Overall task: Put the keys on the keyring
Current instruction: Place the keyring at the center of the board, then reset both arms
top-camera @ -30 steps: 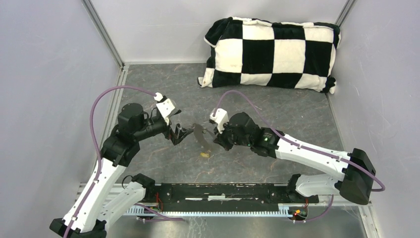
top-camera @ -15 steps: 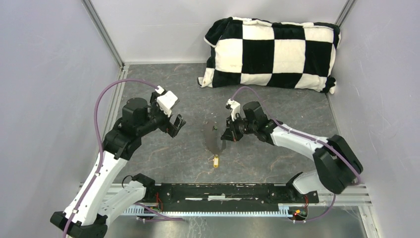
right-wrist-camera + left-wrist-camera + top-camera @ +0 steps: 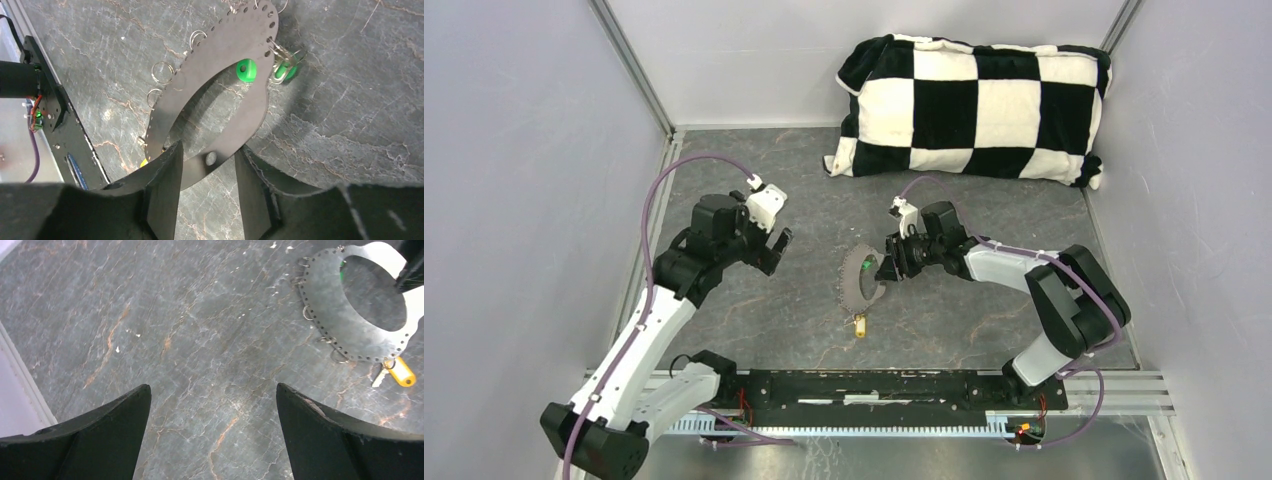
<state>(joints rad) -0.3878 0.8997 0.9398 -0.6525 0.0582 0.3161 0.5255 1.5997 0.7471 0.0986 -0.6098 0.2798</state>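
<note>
The keyring [image 3: 854, 290] is a flat grey metal ring plate with a row of holes and small split rings along its edge; it also shows in the left wrist view [image 3: 327, 315] and the right wrist view [image 3: 220, 115]. A yellow-headed key [image 3: 860, 327] hangs from its near end and lies on the table [image 3: 401, 375]. A green key head [image 3: 246, 70] sits at the plate's far side [image 3: 865, 266]. My right gripper [image 3: 887, 268] is open, its jaws straddling the plate's rim [image 3: 209, 148] without pinching it. My left gripper [image 3: 776, 250] is wide open and empty [image 3: 212, 390], well left of the plate.
A black-and-white checkered pillow [image 3: 972, 105] lies against the back wall. The black base rail [image 3: 874, 390] runs along the near edge. Grey walls close in the left and right sides of the stone-patterned table [image 3: 754, 310].
My right gripper's jaws have gone from shut on the plate to apart, and the plate has come down toward the table. My left gripper has drawn back to the left.
</note>
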